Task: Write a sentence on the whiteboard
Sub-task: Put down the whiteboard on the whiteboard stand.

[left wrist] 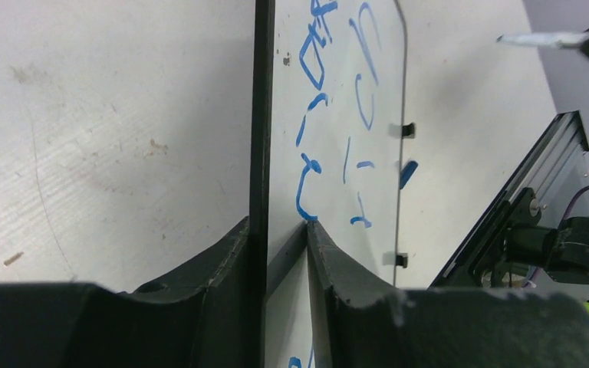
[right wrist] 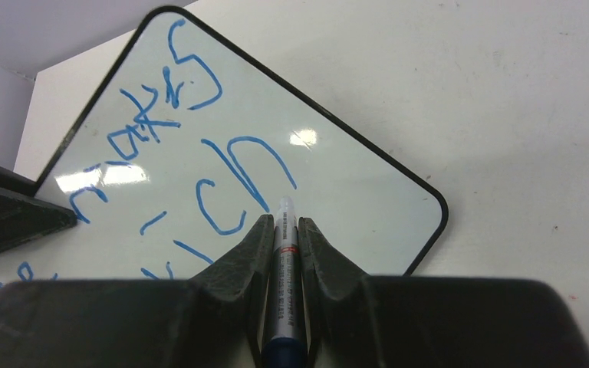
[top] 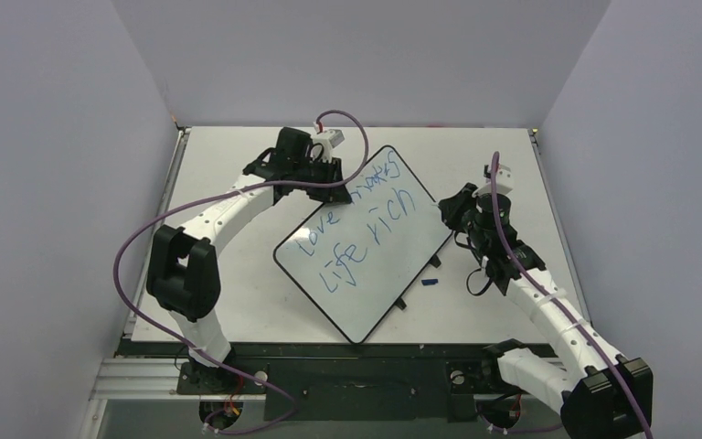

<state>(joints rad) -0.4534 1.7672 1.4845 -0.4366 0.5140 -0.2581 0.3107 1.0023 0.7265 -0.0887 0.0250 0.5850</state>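
Right claw (right wrist: 284,228) pinches marker (right wrist: 284,257) beside blue sentence (right wrist: 234,175) "Love makes life rich".

left tool (left wrist: 278,230) clamping whiteboard (left wrist: 380,92) edge, blue sentence (left wrist: 299,201)

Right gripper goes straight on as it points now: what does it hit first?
Probably the whiteboard: the marker in the right gripper leads, aimed by the h of "rich". Tip contact unclear.
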